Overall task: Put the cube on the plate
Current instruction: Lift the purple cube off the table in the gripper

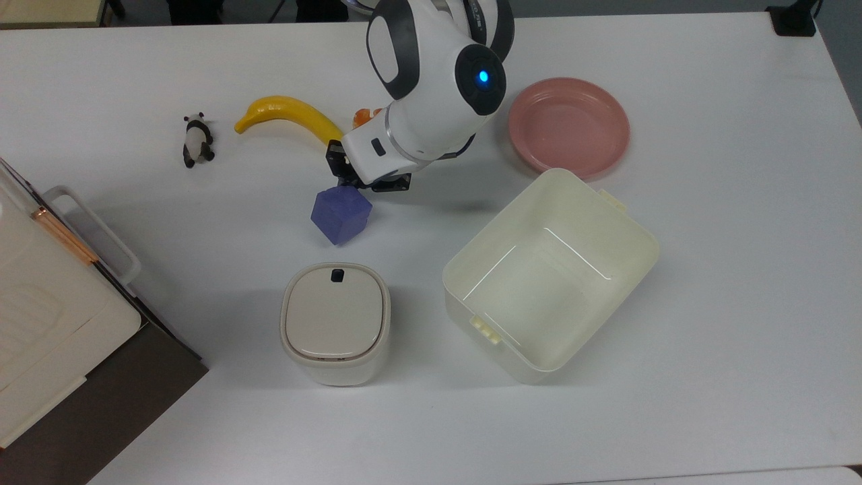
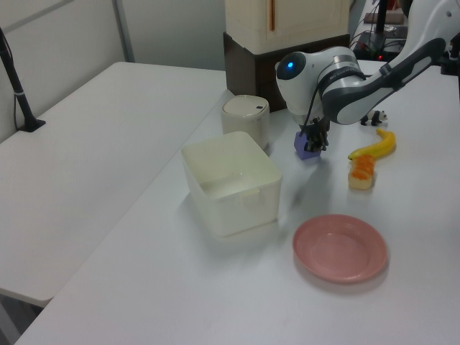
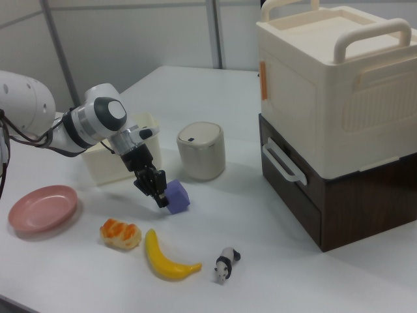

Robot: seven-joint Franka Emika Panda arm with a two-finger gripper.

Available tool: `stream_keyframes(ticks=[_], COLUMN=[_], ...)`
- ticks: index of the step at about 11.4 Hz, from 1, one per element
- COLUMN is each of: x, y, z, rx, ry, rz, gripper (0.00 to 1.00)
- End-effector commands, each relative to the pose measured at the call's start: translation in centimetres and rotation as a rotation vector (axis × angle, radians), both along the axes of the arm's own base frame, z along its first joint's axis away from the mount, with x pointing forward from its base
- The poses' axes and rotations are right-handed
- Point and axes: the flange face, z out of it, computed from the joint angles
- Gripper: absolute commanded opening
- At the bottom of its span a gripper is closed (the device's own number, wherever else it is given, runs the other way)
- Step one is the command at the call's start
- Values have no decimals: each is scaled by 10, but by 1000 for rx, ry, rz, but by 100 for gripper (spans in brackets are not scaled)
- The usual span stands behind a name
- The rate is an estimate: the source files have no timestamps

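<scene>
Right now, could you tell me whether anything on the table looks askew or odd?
Yes: the cube is tipped up on an edge rather than flat, gripped at one upper corner by the gripper. That hold looks off-centre. The plate sits flat and empty.

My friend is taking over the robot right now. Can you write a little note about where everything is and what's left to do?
Gripper: shut on the cube, pinching one corner.
Cube: tilted, at the fingertips between the banana and the round lidded bin. I can't tell if a corner touches the table.
Plate: bare, at the top view's right, just past the open cream tub.
Done: cube grabbed.
Left: carry it over to the plate, set it down, let go. The grip looks shaky, so go gently.
</scene>
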Motion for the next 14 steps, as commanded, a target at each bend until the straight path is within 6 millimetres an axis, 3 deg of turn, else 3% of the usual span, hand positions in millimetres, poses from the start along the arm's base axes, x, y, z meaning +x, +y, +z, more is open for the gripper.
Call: stream_keyframes(ticks=[1, 4, 9, 11, 14], x=[1, 0, -5, -13, -44], y=[-4, -3, 28, 62, 135], z=[4, 9, 42, 52, 65], rx=[-1, -1, 10, 23, 19], ry=[-30, -40, -93, -100, -58], rz=[-8, -10, 20, 72, 157], gripper=[0, 0, 0, 0, 0])
